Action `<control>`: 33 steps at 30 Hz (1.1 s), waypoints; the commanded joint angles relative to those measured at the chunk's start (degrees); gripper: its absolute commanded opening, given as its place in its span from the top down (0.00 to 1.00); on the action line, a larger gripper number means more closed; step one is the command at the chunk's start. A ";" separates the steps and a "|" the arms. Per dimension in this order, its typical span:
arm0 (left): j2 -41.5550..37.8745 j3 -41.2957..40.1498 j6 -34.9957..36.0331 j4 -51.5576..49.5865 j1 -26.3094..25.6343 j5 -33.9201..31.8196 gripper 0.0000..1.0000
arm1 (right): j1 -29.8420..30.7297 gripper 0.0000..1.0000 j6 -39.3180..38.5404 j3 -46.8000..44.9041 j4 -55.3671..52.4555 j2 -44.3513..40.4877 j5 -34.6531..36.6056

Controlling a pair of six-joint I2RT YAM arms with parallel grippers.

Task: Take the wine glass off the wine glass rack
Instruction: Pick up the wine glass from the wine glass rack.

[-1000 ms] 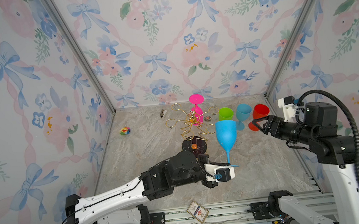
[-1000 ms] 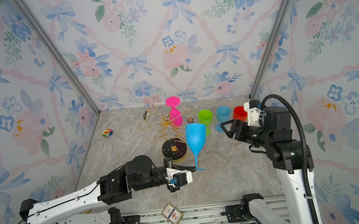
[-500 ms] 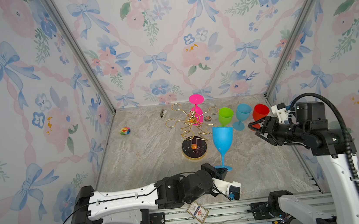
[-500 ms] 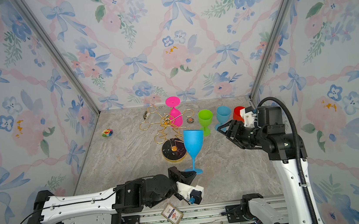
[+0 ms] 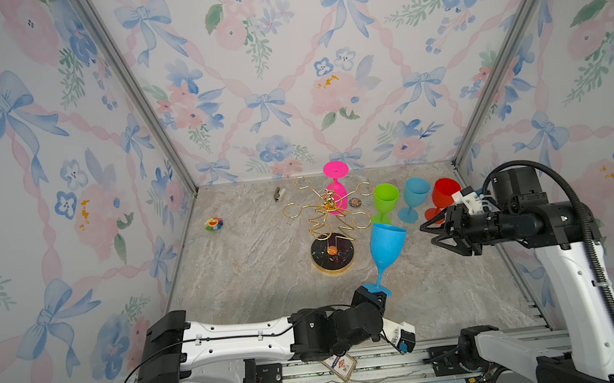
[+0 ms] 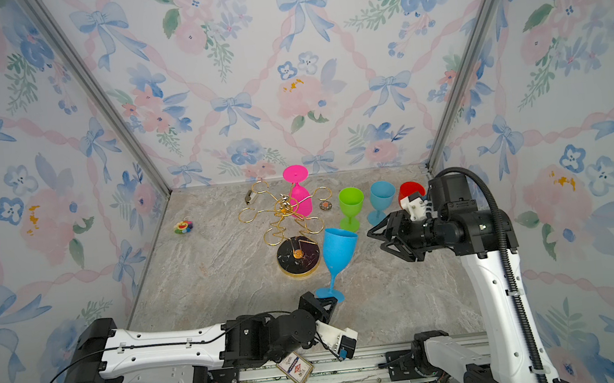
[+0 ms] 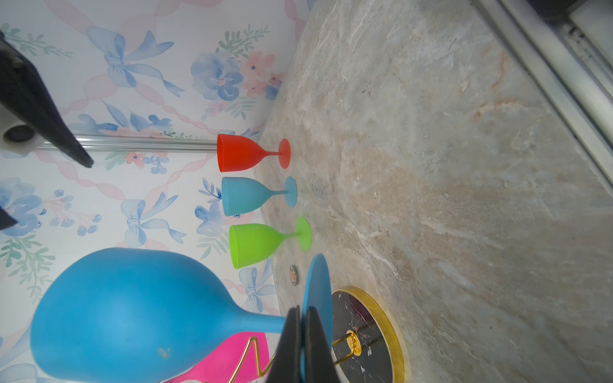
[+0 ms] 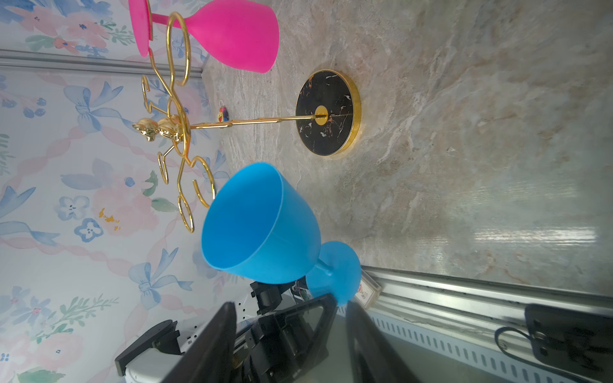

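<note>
The wine glass rack [image 5: 328, 207] is gold wire on a round black base [image 5: 333, 257] at mid table. A pink wine glass [image 5: 336, 193] hangs upside down from a far arm of it. A blue wine glass [image 5: 387, 246] is off the rack, in front and to the right of the base, tilted, foot well above the table. My left gripper [image 5: 373, 296] is shut on that foot's rim, as the left wrist view shows [image 7: 302, 338]. My right gripper [image 5: 428, 236] hovers open to the right of the blue bowl, holding nothing [image 8: 288, 331].
Green [image 5: 386, 199], light blue [image 5: 416, 192] and red [image 5: 445, 191] glasses stand in a row at the back right. A small flower toy [image 5: 213, 223], a clip [image 5: 279, 194] and a round token [image 5: 355, 203] lie on the table. A card [image 5: 338, 364] rests on the front rail.
My left arm has dropped and drawn back toward the front, bringing the blue glass down with it. My right gripper has moved left toward the glass and its jaws have narrowed.
</note>
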 commanded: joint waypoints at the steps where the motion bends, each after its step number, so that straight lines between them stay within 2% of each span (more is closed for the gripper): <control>1: -0.02 -0.89 3.41 2.47 -0.51 -1.91 1.00 | 1.64 0.46 -3.67 5.24 -4.82 3.78 0.50; 3: 0.29 -0.82 4.35 2.56 -0.51 -2.60 1.00 | 2.15 0.51 -5.82 6.90 -5.86 5.78 1.14; 9: 1.48 -0.59 8.21 3.15 -0.69 -5.93 1.00 | 3.39 0.61 -5.98 6.53 -6.07 8.76 0.52; 26: 2.00 -2.57 15.80 8.54 -0.85 -10.56 1.00 | 4.97 0.64 -6.92 11.38 -7.08 15.14 0.90; 33: 2.30 -2.97 17.96 10.18 -0.78 -11.39 1.00 | 5.15 0.67 -7.29 10.95 -7.52 14.99 0.57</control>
